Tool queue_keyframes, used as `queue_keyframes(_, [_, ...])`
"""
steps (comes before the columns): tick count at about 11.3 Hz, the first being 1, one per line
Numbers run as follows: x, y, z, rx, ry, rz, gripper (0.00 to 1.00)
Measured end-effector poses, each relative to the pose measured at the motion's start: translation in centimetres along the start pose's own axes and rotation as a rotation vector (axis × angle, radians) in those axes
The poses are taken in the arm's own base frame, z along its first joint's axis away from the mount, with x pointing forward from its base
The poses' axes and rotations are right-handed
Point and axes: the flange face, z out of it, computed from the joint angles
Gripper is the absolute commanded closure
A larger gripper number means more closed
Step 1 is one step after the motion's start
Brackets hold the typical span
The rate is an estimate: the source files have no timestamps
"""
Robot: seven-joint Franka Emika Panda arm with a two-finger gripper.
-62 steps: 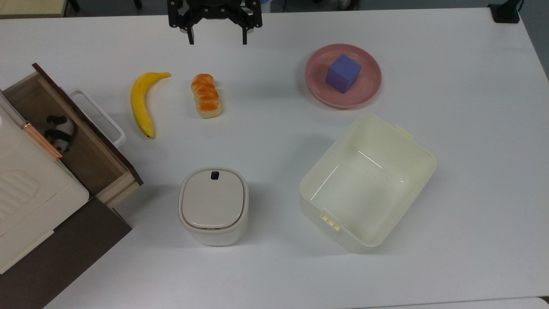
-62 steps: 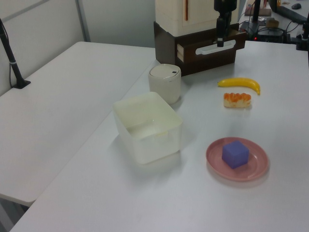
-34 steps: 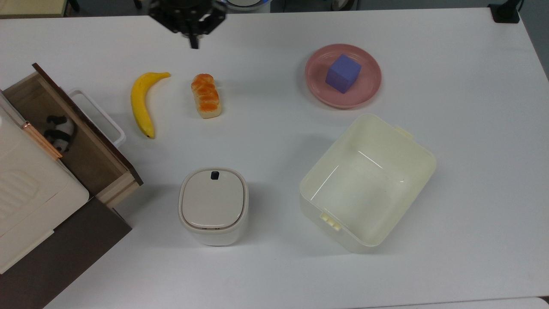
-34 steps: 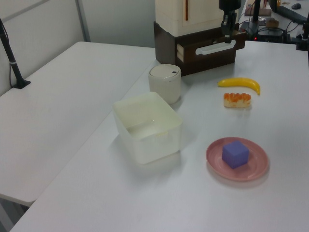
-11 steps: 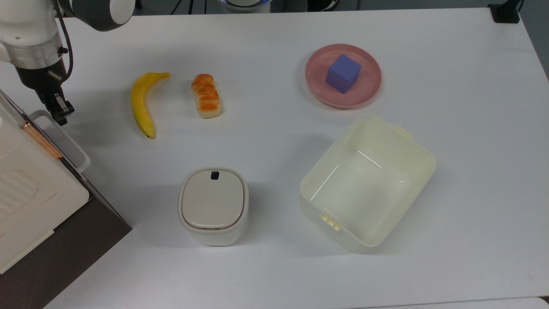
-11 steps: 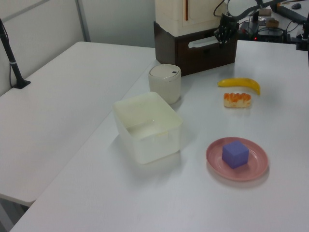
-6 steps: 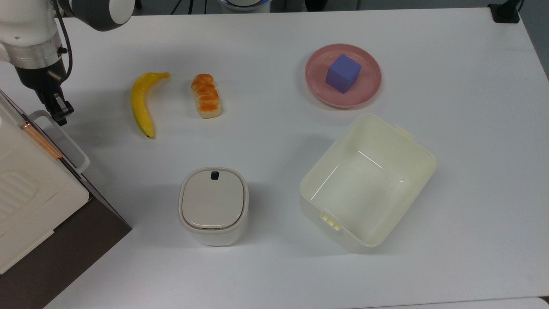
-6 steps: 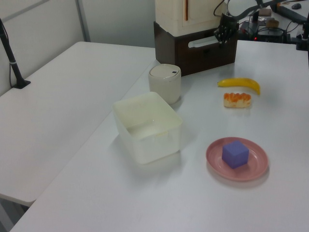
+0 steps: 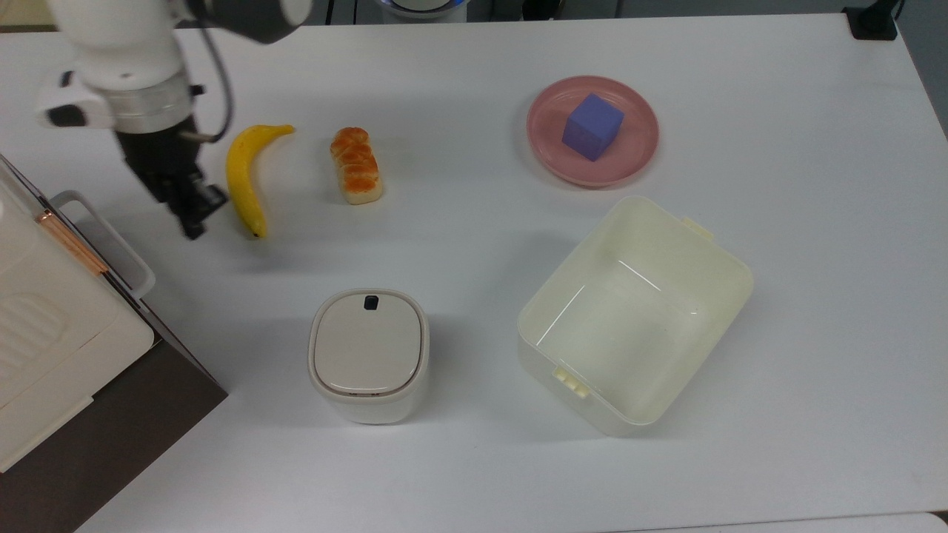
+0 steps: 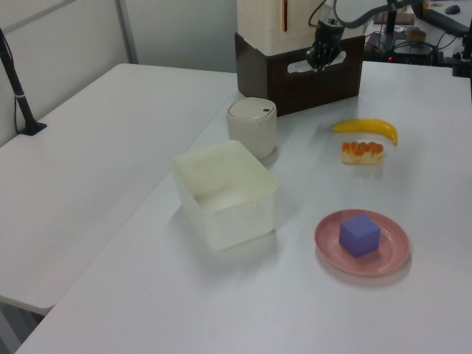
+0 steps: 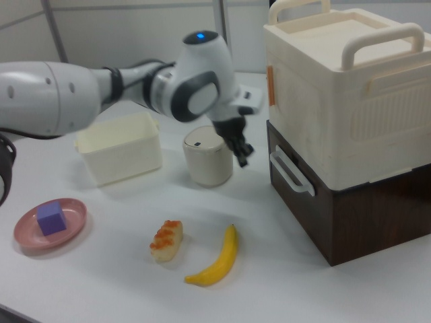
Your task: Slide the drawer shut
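Note:
The drawer is pushed flush into the dark brown cabinet (image 11: 363, 215). Its dark front (image 11: 301, 149) and white loop handle (image 9: 104, 240) (image 10: 296, 67) (image 11: 289, 173) are what show; the inside is hidden. My gripper (image 9: 194, 224) hangs shut with nothing in it, off the handle towards the top view's right, just left of the banana (image 9: 243, 178). In the right view the gripper (image 11: 242, 157) hovers in front of the cabinet, a short gap from the handle. From the left view the gripper (image 10: 317, 59) overlaps the drawer front.
A white appliance (image 9: 44, 311) sits on the cabinet. A bread roll (image 9: 356, 164) lies beside the banana. A lidded white canister (image 9: 368, 354), a cream open bin (image 9: 729, 274) and a pink plate (image 9: 552, 159) with a purple cube (image 9: 592, 126) stand further right.
The drawer, open 3 s ago, was shut 1 s ago and stays shut. In the last half second my gripper has left the handle and moved towards the top view's right, near the banana.

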Motion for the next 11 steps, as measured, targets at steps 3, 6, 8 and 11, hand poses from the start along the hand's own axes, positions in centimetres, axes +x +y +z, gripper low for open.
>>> queue_keyframes(3, [-4.3,-7.1,-5.3,0.037,-0.096,-0.196,0.90])
queue_keyframes(6, [-9.1,-12.2,-11.1,0.043,-0.158,-0.384,0.40])
queue_keyframes(8, [-11.8,-14.6,-13.1,0.028,-0.189,-0.444,0.08])
queue_keyframes(11, [-13.3,-15.8,-14.5,0.009,-0.190,-0.515,0.00])
